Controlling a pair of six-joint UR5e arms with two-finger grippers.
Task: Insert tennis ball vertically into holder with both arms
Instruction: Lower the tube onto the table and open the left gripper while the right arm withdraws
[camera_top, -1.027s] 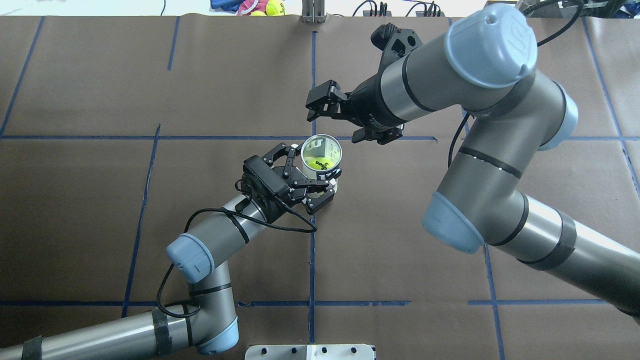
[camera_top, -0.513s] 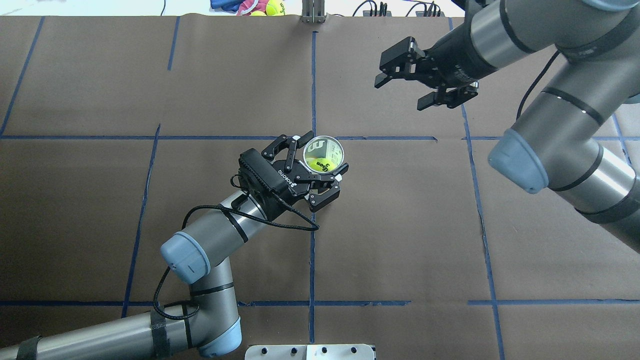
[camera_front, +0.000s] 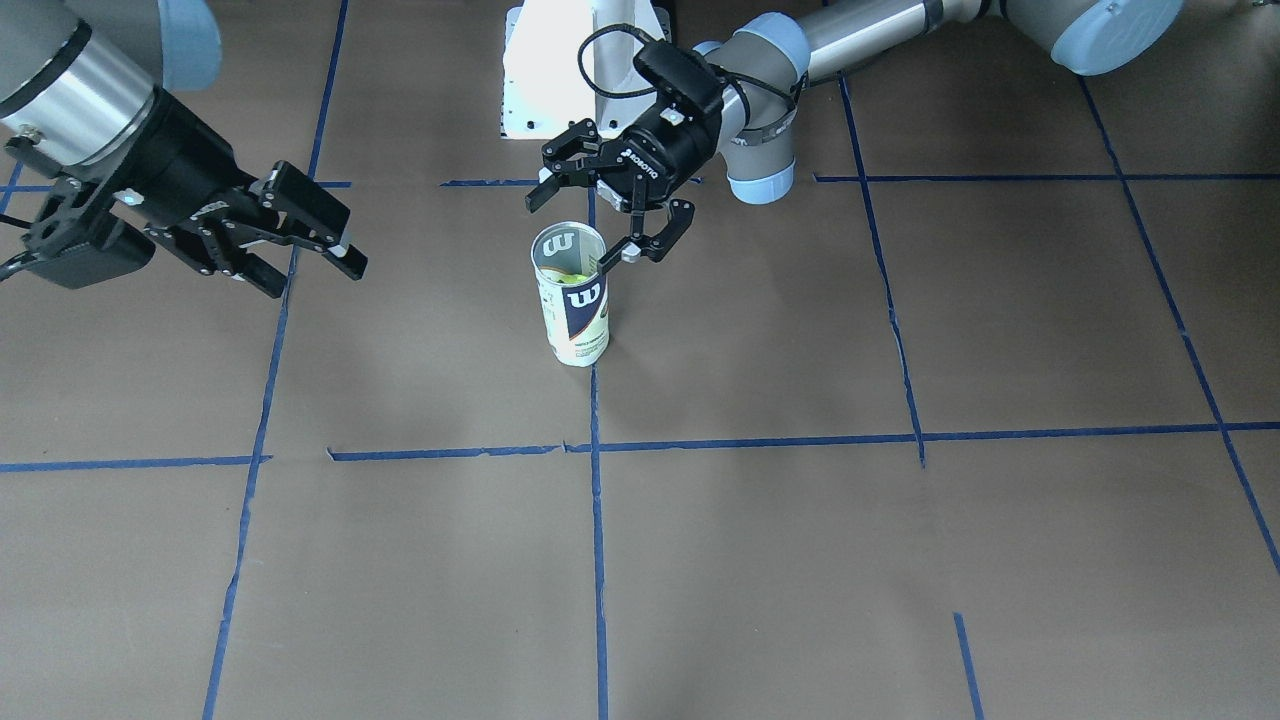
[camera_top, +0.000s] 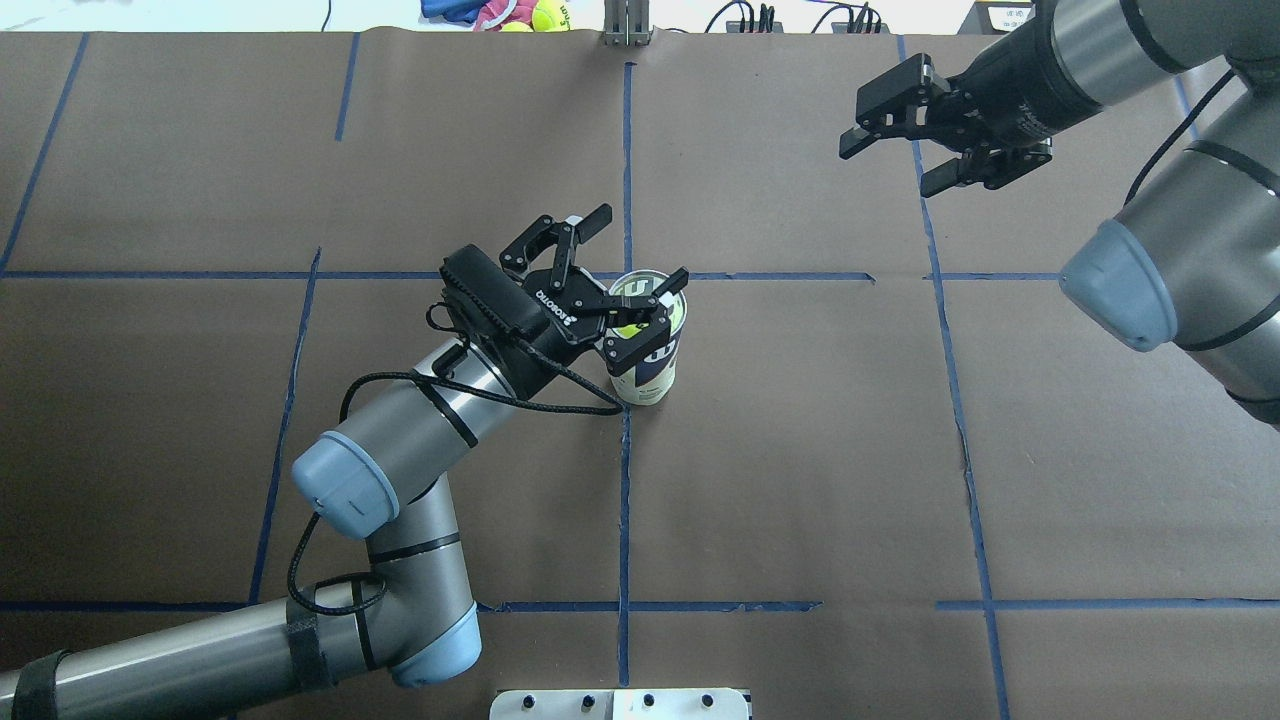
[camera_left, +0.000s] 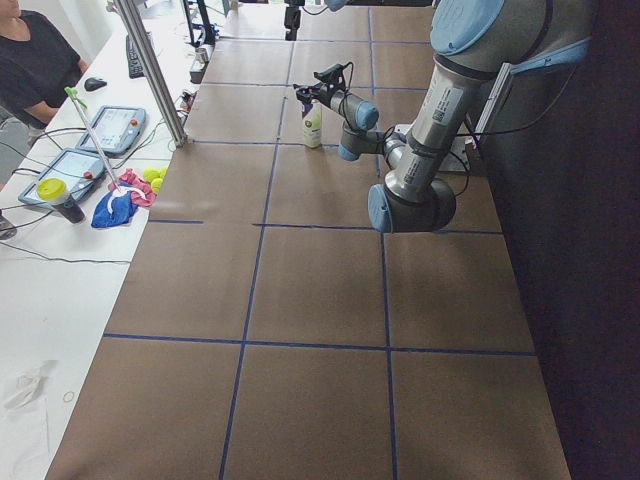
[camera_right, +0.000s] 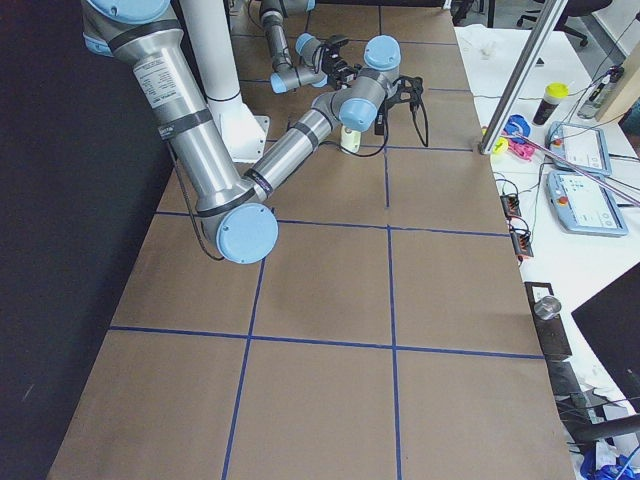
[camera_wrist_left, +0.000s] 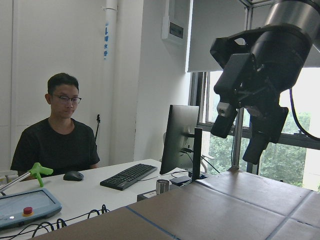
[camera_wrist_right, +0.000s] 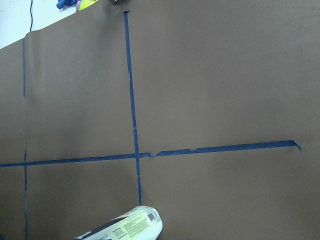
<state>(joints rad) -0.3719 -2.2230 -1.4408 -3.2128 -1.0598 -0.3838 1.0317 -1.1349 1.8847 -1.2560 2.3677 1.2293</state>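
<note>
The holder (camera_top: 650, 365) is a clear can with a navy Wilson label. It stands upright at the table's middle and also shows in the front view (camera_front: 576, 310). The tennis ball (camera_top: 627, 329) lies inside it, seen through the open top (camera_front: 568, 277). My left gripper (camera_top: 641, 246) is open, tilted just above the can's rim, and holds nothing; in the front view it (camera_front: 580, 232) has one fingertip by the rim. My right gripper (camera_top: 890, 165) is open and empty, high at the far right, well away from the can (camera_front: 312, 275). The right wrist view shows the can's base (camera_wrist_right: 125, 227).
The white pedestal base (camera_front: 550, 70) stands at the robot's side. Spare balls and cloth (camera_top: 520, 12) lie beyond the far edge, beside a metal post (camera_top: 627, 25). An operator (camera_wrist_left: 55, 135) sits at a desk behind my right gripper (camera_wrist_left: 239, 140). Blue tape lines cross the brown table (camera_top: 800, 450).
My left gripper has opened off the can and risen. My right gripper has swung away to the far right. The can still stands with the ball inside.
</note>
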